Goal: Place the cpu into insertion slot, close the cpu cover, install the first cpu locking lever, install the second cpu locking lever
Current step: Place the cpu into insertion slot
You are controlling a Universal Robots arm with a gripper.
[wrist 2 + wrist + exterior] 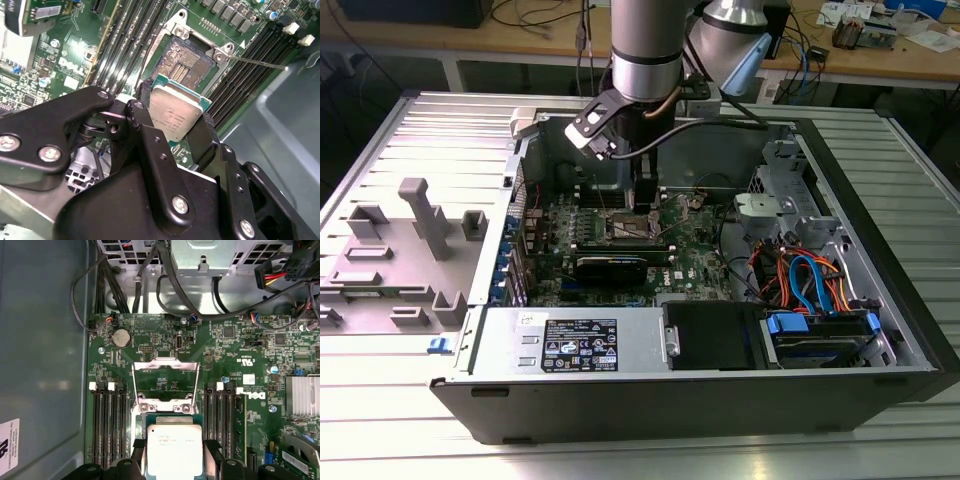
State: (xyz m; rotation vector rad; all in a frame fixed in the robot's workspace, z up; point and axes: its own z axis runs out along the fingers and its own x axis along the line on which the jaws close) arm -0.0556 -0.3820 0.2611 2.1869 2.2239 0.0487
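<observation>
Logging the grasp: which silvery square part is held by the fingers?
The smooth flat-topped cpu, clamped between the black fingers; the ribbed heatsink sits on the board.

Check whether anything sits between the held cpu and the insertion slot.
Nothing visible does. The gripper holds the cpu near the bare insertion slot; the cpu cover is swung open, clear of it.

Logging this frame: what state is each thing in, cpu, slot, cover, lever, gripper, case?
cpu: gripped, above the board, not seated.
gripper: shut on the cpu.
insertion slot: empty, contacts exposed.
cpu cover: raised, open.
locking lever: unlatched, sticking out.
computer case: side open.
</observation>
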